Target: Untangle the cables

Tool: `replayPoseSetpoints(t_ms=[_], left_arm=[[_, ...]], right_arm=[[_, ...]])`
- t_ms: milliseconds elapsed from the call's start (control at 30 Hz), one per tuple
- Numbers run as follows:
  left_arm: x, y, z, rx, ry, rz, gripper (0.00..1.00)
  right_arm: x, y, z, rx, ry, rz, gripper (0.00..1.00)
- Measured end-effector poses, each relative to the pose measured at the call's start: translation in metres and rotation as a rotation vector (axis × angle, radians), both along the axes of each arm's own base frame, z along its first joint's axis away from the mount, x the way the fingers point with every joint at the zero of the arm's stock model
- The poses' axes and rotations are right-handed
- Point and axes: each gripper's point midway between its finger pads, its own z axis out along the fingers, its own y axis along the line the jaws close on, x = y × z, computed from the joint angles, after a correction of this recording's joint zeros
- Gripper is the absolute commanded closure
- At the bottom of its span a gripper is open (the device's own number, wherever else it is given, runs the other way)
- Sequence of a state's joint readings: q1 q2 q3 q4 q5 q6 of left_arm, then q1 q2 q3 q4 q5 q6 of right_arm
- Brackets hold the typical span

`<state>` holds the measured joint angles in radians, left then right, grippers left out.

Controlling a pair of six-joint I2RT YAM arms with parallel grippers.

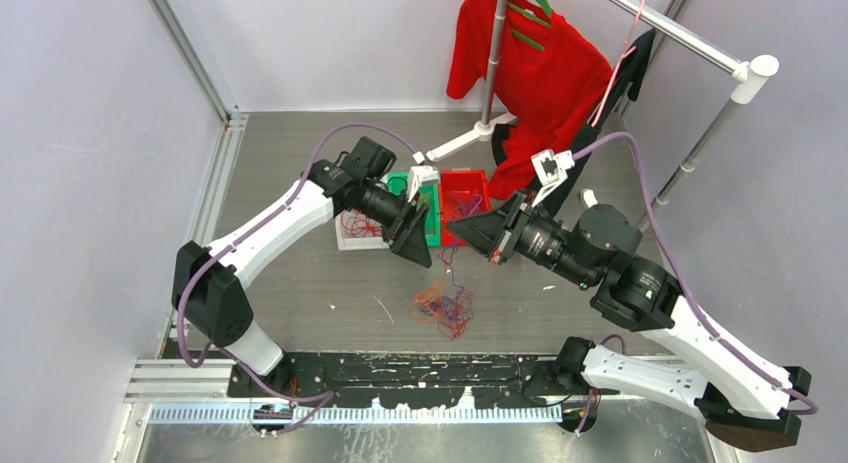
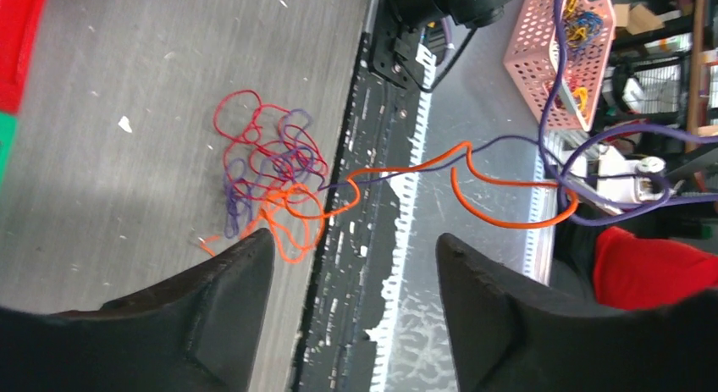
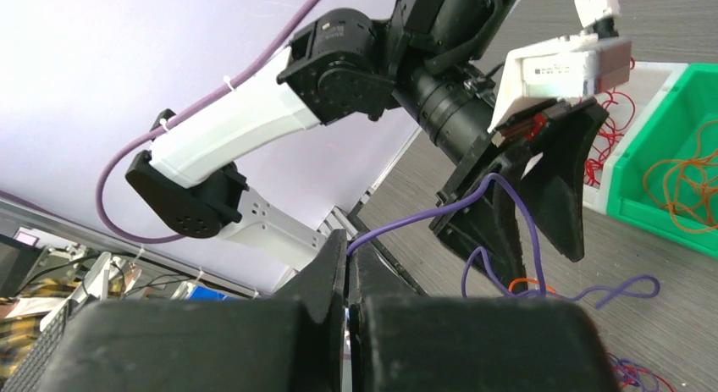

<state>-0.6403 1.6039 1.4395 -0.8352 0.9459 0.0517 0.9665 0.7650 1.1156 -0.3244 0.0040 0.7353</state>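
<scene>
The cables (image 1: pixel 445 308) lie in a loose red, orange and purple tangle on the grey surface (image 1: pixel 300 293), near its front edge. One purple strand (image 3: pixel 423 216) rises from the tangle into the right hand (image 3: pixel 345 261), whose fingers are pinched together on it. The left hand (image 2: pixel 354 252) hangs above the tangle, fingers spread wide, gripping nothing.

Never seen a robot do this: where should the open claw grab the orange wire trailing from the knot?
Likely the orange wire where it trails out of the tangle, close to the purple wire. The open left claw faces it, so come straight ahead, fingers straddling the strand.
</scene>
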Motion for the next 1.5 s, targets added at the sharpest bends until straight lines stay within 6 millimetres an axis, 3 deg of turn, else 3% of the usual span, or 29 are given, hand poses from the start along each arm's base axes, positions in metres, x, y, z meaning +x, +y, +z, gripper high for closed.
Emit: replayPoseSetpoints(t_ms=[100, 200, 300, 400, 567, 667, 767, 900, 1000, 1167, 1367, 1500], left_arm=[[-0.007, 0.007, -0.001, -0.004, 0.040, 0.014, 0.07], [-0.010, 0.018, 0.000, -0.014, 0.083, 0.040, 0.04], [0.003, 0.032, 0.012, -0.042, 0.061, 0.099, 0.04], [0.013, 0.047, 0.030, -0.087, -0.045, 0.161, 0.05], [-0.005, 0.057, 0.056, -0.211, -0.368, 0.212, 0.08], [-0.008, 0.051, 0.063, -0.255, -0.487, 0.229, 0.09], [-0.006, 0.040, 0.060, -0.275, -0.540, 0.233, 0.10], [0.006, 0.033, 0.024, -0.209, -0.533, 0.262, 0.16], [0.015, 0.034, 0.010, -0.173, -0.548, 0.289, 0.23], [0.025, 0.032, 0.015, -0.203, -0.592, 0.323, 0.25], [0.021, 0.019, 0.020, -0.277, -0.528, 0.322, 0.22], [0.013, 0.010, 0.022, -0.311, -0.467, 0.295, 0.33]], right_arm=[[0.001, 0.003, 0.010, 0.002, -0.003, 0.006, 0.99], [0.003, 0.006, 0.019, 0.004, -0.009, 0.006, 0.99], [0.007, 0.012, 0.027, 0.002, -0.015, 0.006, 0.99], [0.013, 0.020, 0.038, 0.003, -0.026, 0.006, 0.99], [0.024, 0.036, 0.059, 0.028, -0.047, 0.006, 0.99], [0.030, 0.045, 0.068, 0.045, -0.058, 0.010, 0.99], [0.034, 0.056, 0.075, 0.056, -0.068, 0.024, 0.99], [0.037, 0.067, 0.084, 0.066, -0.078, 0.042, 0.99], [0.035, 0.065, 0.090, 0.076, -0.088, 0.049, 0.99], [0.028, 0.057, 0.101, 0.104, -0.110, 0.053, 0.99], [0.023, 0.055, 0.113, 0.141, -0.130, 0.073, 0.99], [0.019, 0.056, 0.119, 0.169, -0.130, 0.089, 0.99]])
